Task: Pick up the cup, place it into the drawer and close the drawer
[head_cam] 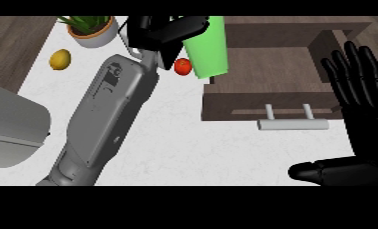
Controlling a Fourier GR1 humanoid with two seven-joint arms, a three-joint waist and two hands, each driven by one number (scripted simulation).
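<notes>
The green cup (pixel 209 48) hangs tilted above the counter, right at the left edge of the open drawer (pixel 269 90). My left hand (pixel 166 30) is curled round the cup's upper part, its fingers crossing the rim end. The drawer is brown wood, pulled out toward me, with a grey bar handle (pixel 291 123) on its front. My right hand (pixel 354 108) stands open at the right edge of the view, fingers up, beside the drawer's right side, touching nothing.
A red tomato-like fruit (pixel 182 66) lies just left of the cup. A yellow lemon (pixel 60 59) and a potted plant (pixel 92 29) sit at the back left. A grey appliance (pixel 18 128) fills the left edge. The white counter (pixel 192 148) spreads in front.
</notes>
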